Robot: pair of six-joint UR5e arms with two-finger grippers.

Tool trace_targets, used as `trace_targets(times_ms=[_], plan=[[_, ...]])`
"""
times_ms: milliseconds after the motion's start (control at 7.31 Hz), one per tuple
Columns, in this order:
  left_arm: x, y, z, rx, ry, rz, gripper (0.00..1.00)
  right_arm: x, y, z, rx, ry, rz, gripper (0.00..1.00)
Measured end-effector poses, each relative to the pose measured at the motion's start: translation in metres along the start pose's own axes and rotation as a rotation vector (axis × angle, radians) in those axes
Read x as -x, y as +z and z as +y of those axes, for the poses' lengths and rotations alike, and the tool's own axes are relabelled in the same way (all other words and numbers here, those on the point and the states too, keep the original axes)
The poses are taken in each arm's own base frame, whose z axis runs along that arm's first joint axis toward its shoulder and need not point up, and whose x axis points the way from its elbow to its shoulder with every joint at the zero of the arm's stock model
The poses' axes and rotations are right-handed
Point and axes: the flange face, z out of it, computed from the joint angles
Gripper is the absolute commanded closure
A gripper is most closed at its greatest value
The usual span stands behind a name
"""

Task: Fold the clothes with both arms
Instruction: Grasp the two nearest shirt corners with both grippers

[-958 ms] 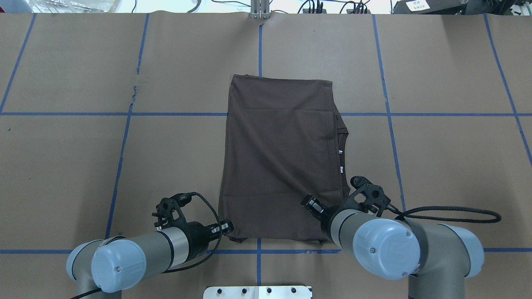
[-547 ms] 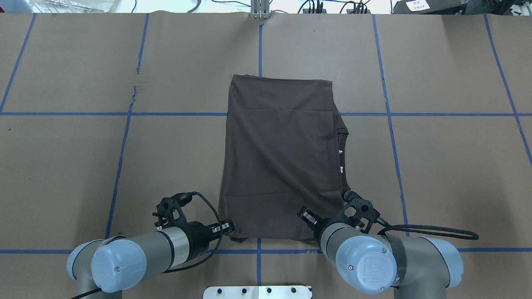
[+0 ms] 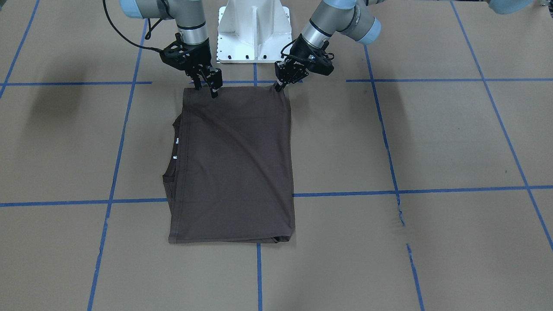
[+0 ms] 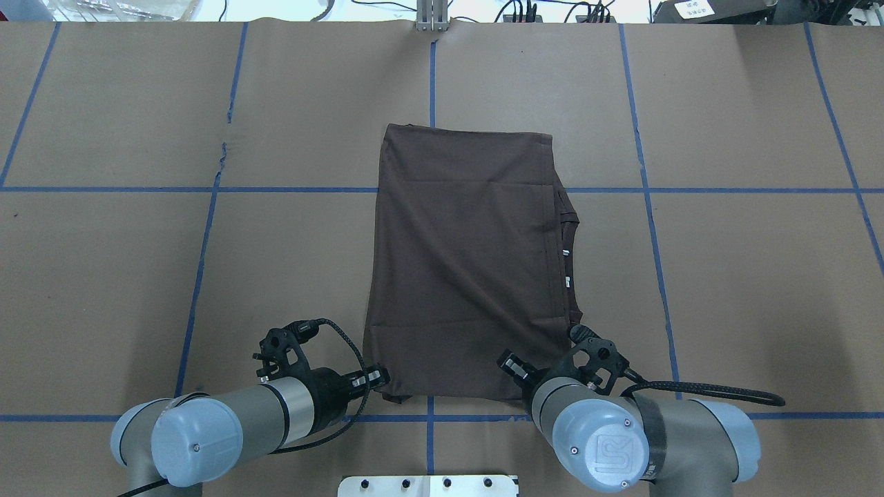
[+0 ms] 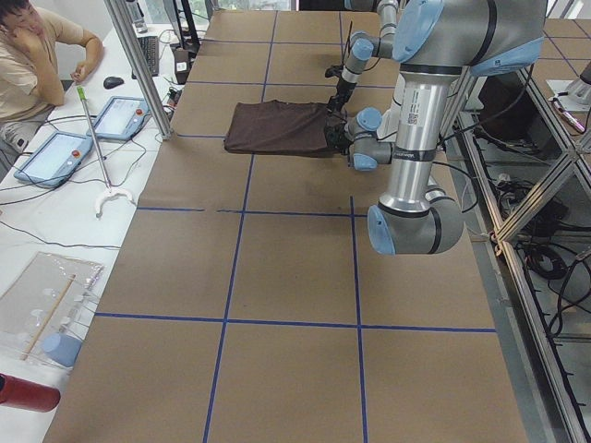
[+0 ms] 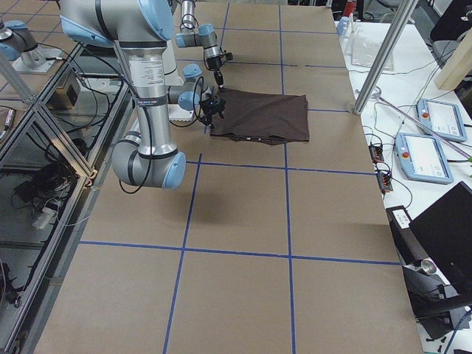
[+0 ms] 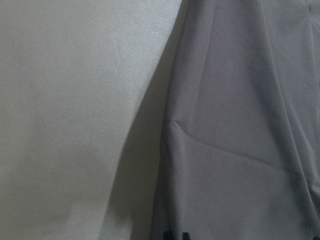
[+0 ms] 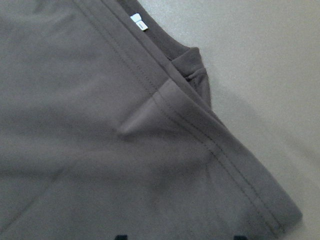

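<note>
T-shirt point(image 4: 469, 276) lies folded flat, mid counter point(image 4: 725, 276), collar side toward robot's right. L end effector point(image 4: 376, 378) tips nearly together, apparently pinching near corner. R end effector point(image 3: 206, 90) spread over other near corner, not yet gripping. Risks: R catches top layer only, so layers split on lift. Uneven pull gives skewed fold, and weak L pinch lets cloth slip.

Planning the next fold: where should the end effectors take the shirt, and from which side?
Its two corners nearest the robot, from above. The shirt lies flat as a folded rectangle, so lifting that near edge should carry it over evenly. The left end effector sits pinched at its corner; the right end effector is open at the other.
</note>
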Motion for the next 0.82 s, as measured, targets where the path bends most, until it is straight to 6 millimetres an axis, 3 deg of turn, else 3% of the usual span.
trace_targets(times_ms=[821], plan=[[0.0013,0.0003,0.0003,0.0,0.001,-0.002,1.0,-0.0051,0.0042,-0.0035,-0.011,-0.018,0.018,0.19]])
